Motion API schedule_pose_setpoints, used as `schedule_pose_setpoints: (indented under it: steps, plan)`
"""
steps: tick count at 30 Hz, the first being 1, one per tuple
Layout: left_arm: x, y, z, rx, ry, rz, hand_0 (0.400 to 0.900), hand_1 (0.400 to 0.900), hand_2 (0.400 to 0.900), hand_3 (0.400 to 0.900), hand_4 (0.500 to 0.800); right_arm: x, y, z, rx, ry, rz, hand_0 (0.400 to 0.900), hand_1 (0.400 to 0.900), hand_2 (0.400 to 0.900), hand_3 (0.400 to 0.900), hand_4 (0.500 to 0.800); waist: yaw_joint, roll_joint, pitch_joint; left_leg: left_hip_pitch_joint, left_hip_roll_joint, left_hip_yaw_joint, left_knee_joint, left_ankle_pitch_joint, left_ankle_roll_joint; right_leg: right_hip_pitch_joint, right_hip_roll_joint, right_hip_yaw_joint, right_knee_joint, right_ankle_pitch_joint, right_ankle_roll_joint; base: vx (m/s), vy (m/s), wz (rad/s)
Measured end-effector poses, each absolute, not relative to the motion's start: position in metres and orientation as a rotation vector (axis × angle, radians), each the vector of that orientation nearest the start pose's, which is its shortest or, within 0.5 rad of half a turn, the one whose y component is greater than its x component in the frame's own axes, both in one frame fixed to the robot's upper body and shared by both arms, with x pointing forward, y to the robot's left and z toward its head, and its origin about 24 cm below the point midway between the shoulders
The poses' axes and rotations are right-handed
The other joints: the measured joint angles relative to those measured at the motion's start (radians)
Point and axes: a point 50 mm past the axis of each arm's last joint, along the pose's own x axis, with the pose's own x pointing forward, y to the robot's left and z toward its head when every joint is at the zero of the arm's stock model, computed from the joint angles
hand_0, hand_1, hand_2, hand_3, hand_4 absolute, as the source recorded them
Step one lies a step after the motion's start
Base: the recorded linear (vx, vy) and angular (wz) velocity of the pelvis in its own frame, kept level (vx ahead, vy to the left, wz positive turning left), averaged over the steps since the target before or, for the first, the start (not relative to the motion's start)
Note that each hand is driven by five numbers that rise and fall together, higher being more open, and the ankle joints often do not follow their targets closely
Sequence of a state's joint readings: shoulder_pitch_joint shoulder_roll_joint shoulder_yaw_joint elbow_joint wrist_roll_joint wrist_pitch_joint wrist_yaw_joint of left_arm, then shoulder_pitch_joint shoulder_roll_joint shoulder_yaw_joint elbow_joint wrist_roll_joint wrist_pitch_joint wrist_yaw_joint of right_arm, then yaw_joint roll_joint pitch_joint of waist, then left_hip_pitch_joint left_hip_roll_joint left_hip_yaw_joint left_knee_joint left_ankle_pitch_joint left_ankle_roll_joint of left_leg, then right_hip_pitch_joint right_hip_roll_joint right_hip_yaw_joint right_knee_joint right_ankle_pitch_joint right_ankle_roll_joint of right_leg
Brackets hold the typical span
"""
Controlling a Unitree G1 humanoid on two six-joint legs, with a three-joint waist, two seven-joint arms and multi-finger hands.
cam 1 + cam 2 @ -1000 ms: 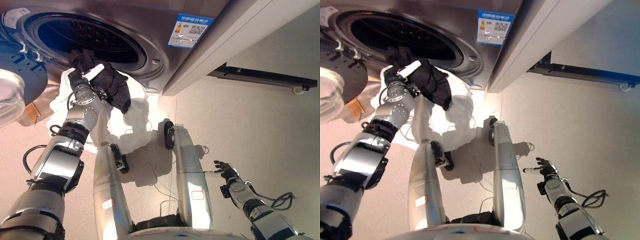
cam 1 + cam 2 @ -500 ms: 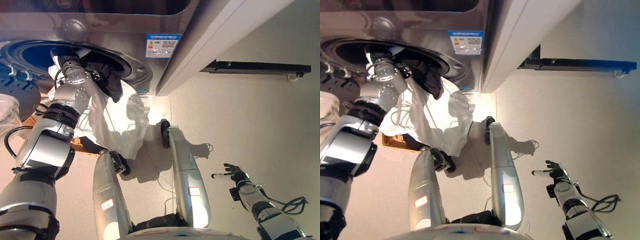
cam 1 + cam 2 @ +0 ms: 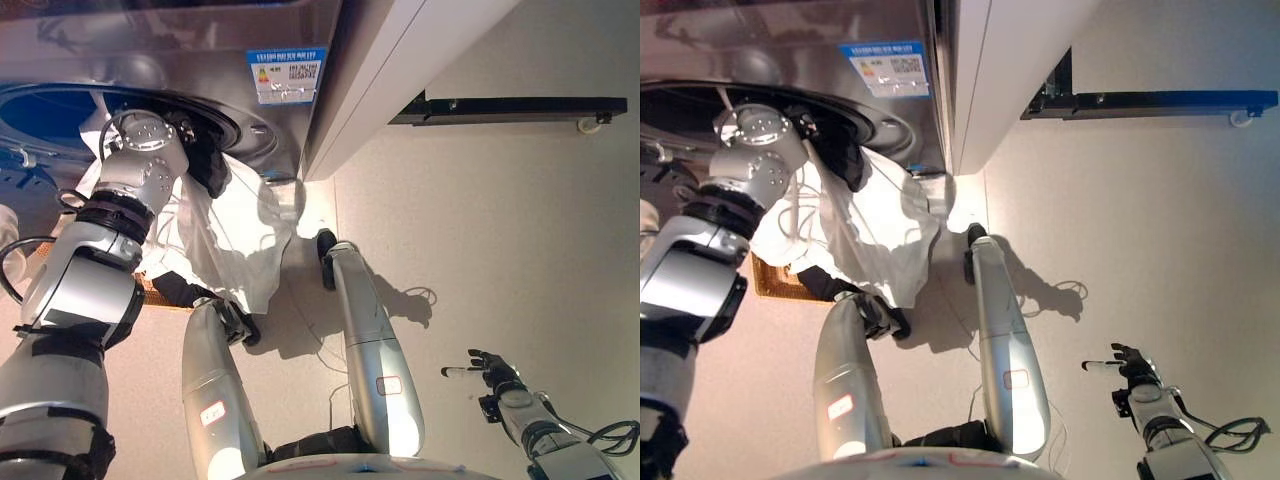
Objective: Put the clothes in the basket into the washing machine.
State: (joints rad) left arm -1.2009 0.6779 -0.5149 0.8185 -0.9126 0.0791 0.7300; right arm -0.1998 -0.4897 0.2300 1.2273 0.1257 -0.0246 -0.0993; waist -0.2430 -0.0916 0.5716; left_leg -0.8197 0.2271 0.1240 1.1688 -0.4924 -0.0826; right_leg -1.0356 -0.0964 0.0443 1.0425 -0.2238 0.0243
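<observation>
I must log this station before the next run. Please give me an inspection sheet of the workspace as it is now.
Surface: pale floor, bare at right.
Job's things: black garment at the drum opening of the washing machine; white cloth hanging below it; wicker basket mostly hidden under the cloth.
Clutter: nothing seen.
Hands: left hand at the drum opening, fingers hidden; right hand low at right, open, holding nothing.
Cables: thin loose wires on the floor around the legs; black cable at the right wrist.
Surroundings: white cabinet; dark rail with a small wheel.

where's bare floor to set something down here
Open floor between the washer, the dark rail and the right hand. Crowded at the washer's mouth: left hand, dark garment, white cloth.
</observation>
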Motion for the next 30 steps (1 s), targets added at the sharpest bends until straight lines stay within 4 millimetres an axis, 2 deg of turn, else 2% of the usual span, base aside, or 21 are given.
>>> schedule_pose_setpoints:
  steps: [4,21,26,28,30]
  plan:
    - [0.4,0.236,0.276,-0.071,-0.226,0.62,0.9,0.9,0.9,0.9,0.8,0.173,-0.318,-0.101,-0.514,0.963,-0.25,0.9,0.9,0.9,0.9,0.8,0.002,0.0,0.0,-0.026,-0.001,-0.01,0.013,-0.001,0.001,-0.025,0.002,-0.001,0.007,0.005,0.0,-0.04,-0.007,0.07]
    - [0.405,0.235,0.281,-0.054,-0.208,0.51,0.9,0.9,0.9,0.9,0.8,0.18,-0.314,-0.099,-0.526,0.935,-0.221,0.9,0.9,0.9,0.9,0.8,0.024,0.012,0.001,-0.061,-0.001,-0.03,0.029,0.003,-0.006,-0.05,0.002,-0.012,0.024,0.007,-0.006,-0.03,-0.004,0.02]
    - [0.407,0.254,0.263,-0.037,-0.103,0.551,0.9,0.9,0.9,0.9,0.8,0.185,-0.311,-0.098,-0.542,0.918,-0.198,0.9,0.9,0.9,0.9,0.8,0.023,0.014,0.0,-0.064,0.0,-0.034,0.026,0.005,-0.007,-0.051,0.001,-0.018,0.021,0.007,-0.009,-0.07,-0.017,0.06]
    - [0.407,0.259,0.25,-0.03,-0.066,0.533,0.9,0.9,0.9,0.9,0.8,0.188,-0.309,-0.097,-0.549,0.909,-0.19,0.9,0.9,0.9,0.9,0.8,0.026,0.018,-0.001,-0.063,-0.001,-0.034,0.01,0.015,-0.01,-0.047,-0.003,-0.024,0.006,0.015,-0.018,-0.08,-0.029,0.1]
    - [0.406,0.262,0.226,-0.037,-0.011,0.499,0.9,0.9,0.9,0.9,0.8,0.192,-0.305,-0.096,-0.546,0.897,-0.184,0.9,0.9,0.9,0.9,0.8,0.03,0.021,0.0,-0.043,-0.005,-0.034,-0.024,0.03,-0.015,-0.025,-0.009,-0.033,-0.021,0.021,-0.022,-0.06,-0.031,0.12]
